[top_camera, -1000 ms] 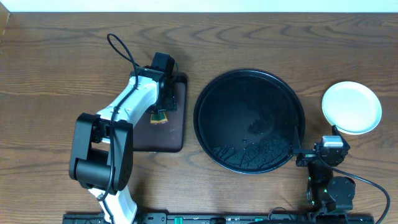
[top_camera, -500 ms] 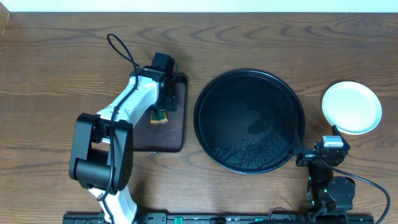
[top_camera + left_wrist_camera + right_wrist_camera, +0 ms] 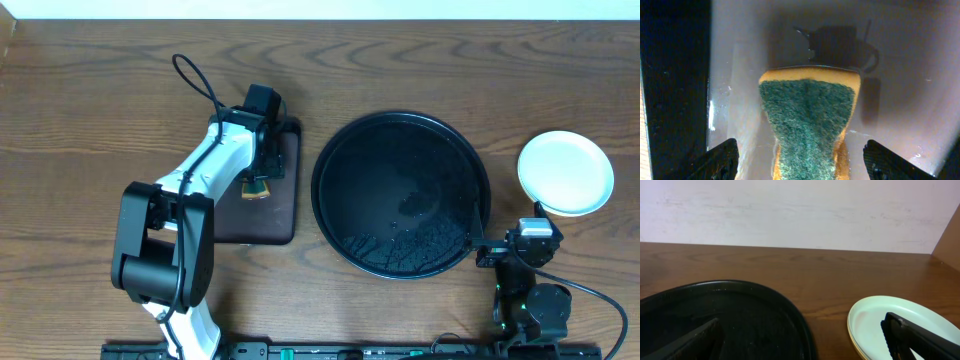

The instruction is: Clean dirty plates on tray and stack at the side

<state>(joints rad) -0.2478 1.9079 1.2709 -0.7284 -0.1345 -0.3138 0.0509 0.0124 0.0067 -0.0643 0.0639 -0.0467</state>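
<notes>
The round black tray [image 3: 400,170] lies mid-table with nothing on it but wet streaks; its rim [image 3: 790,311] shows in the right wrist view. The plates [image 3: 565,172] sit stacked on the table to its right, a mint-white one on top and a pale yellow edge beneath [image 3: 890,322]. My right gripper [image 3: 510,228] rests open near the front edge, one finger over the tray rim and the other over the plates [image 3: 802,341]. My left gripper [image 3: 800,165] hangs open over a green-and-yellow sponge [image 3: 807,117], fingers [image 3: 715,162] apart from it on both sides.
The sponge [image 3: 257,187] lies on a rectangular dark brown tray [image 3: 285,215] left of the black tray. The left arm [image 3: 200,170] reaches across it from the front left. A pale wall stands beyond the table's far edge.
</notes>
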